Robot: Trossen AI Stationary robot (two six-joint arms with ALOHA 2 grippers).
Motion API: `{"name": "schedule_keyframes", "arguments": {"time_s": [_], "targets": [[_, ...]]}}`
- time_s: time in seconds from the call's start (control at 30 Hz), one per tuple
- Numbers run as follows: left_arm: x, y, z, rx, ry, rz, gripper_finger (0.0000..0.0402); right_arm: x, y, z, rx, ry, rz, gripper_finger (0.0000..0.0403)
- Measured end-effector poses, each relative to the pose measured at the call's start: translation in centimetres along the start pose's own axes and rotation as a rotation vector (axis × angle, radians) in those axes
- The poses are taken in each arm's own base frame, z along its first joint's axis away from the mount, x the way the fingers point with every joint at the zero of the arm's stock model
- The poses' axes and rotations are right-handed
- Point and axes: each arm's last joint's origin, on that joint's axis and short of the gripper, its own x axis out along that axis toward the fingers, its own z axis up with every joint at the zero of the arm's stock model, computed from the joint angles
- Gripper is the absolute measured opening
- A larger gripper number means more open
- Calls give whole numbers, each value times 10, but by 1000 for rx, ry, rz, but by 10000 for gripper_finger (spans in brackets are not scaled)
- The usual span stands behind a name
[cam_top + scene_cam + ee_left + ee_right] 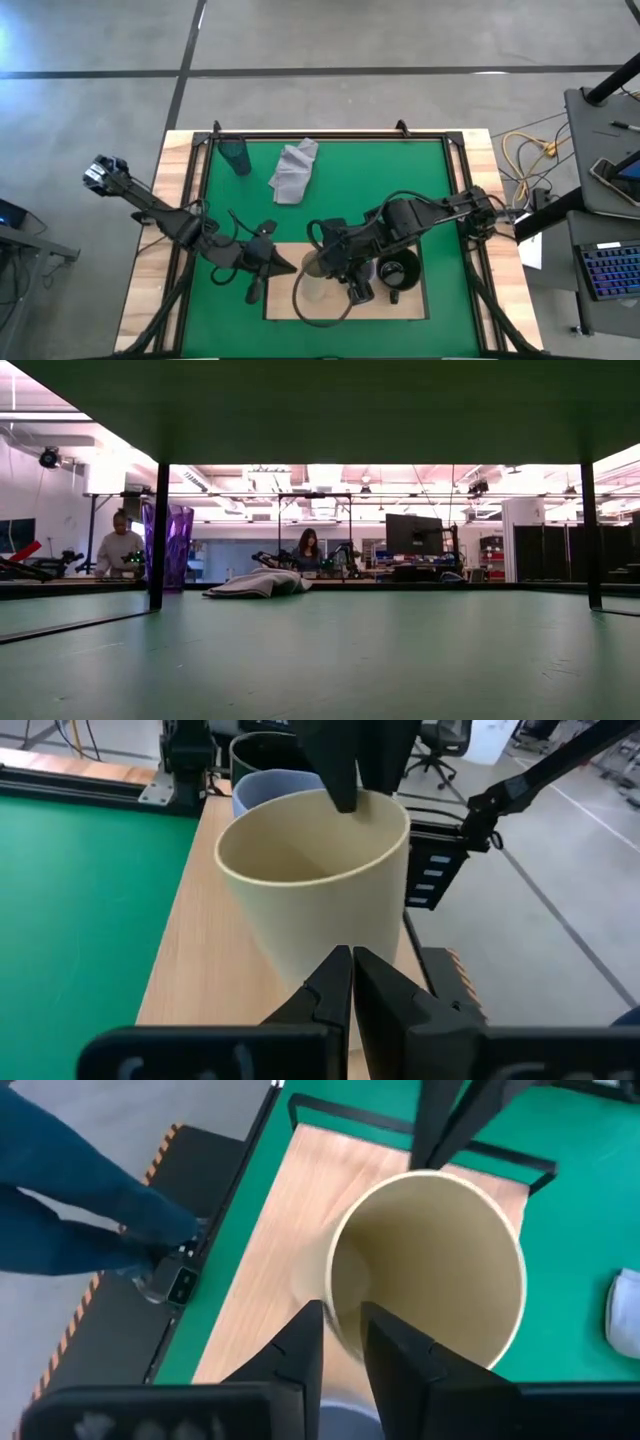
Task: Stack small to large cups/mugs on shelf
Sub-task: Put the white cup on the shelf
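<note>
The cream cup [318, 266] is over the wooden shelf board [300, 300], tilted, and fills the left wrist view [315, 870] and the right wrist view [430, 1270]. My right gripper [340, 1342] is slightly open on its rim. My left gripper [350, 970] is shut, level, and points at the cup's lower wall from the table's left. The black mug [398, 270] stands on the board to the cup's right. The lavender-grey mug [262, 790] shows behind the cup. The teal-and-purple tumbler [236, 155] stands upright at the mat's far left [178, 545]. My right gripper holds the cream cup by its rim [338, 1305], one finger inside the cup and one outside, slanting down from the table's right. The cup is tilted; its base is hidden, so whether it rests on the board does not show. My left gripper's shut fingertips [345, 960] stand at the cup's lower wall [300, 945]; whether they touch it, I cannot tell.
A light grey cloth [293, 170] lies on the green mat [380, 190] near the far edge, right of the tumbler. A dark frame [330, 135] borders the mat. Someone's blue-clad leg [80, 1200] stands beside the table. People sit in the room beyond [305, 550].
</note>
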Motion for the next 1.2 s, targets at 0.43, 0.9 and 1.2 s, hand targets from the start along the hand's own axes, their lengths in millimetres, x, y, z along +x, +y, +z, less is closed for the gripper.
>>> {"name": "schedule_keyframes", "arguments": {"time_s": [0.43, 0.9, 1.2], "targets": [[14, -2, -18, -21, 75, -3, 0, 0, 3, 1, 78, -9, 40, 77], [18, 0, -26, -58, 106, -1, 0, -28, 17, -1, 169, -59, 76, 83], [28, -17, -30, -155, 108, -161, 0, -50, 8, -13, 185, -12, -17, 84]]}}
